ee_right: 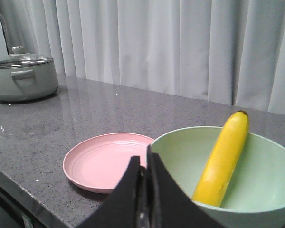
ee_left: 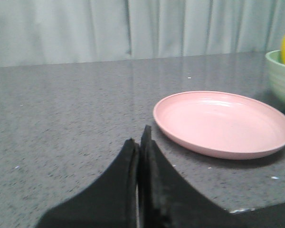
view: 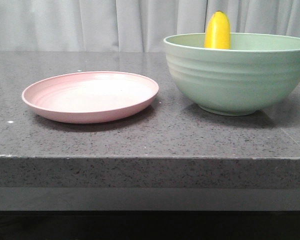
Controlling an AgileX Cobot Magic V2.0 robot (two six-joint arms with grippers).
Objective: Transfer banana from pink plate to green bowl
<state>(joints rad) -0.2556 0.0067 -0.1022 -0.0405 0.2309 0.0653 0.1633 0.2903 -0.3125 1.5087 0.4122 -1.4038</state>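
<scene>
The yellow banana [view: 217,31] leans inside the pale green bowl [view: 237,75] at the right of the table, its tip poking above the far rim. The right wrist view shows it propped against the bowl's wall [ee_right: 223,161]. The pink plate [view: 91,95] lies bare at the left centre. My left gripper [ee_left: 141,142] is shut and empty, low over the table, short of the plate [ee_left: 223,122]. My right gripper [ee_right: 143,159] is shut and empty, above the near side of the bowl [ee_right: 266,180] and plate [ee_right: 107,159]. Neither gripper shows in the front view.
A grey lidded pot [ee_right: 21,76] stands far off on the counter in the right wrist view. Pale curtains hang behind the dark speckled stone table [view: 140,137], whose front edge runs across the front view.
</scene>
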